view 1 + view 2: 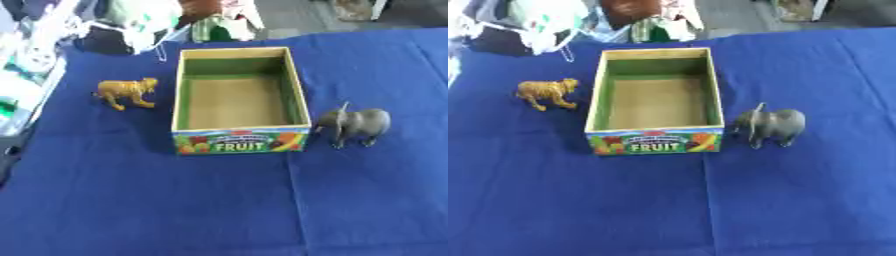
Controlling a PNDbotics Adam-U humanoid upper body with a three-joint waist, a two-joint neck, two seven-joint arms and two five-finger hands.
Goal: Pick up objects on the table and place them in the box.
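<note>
An open cardboard box (241, 140) with "FRUIT" printed on its front stands in the middle of the blue cloth; its inside holds nothing. A yellow-brown toy lion (128, 92) stands on the cloth just left of the box, facing it. A grey toy elephant (353, 125) stands just right of the box's front corner, trunk toward the box. Only my left hand shows, at the upper left.
The blue cloth (219, 210) covers the table, with wide open cloth in front of the box. Bags and mixed clutter (131, 22) lie past the far edge, and my left arm reaches in at the left edge.
</note>
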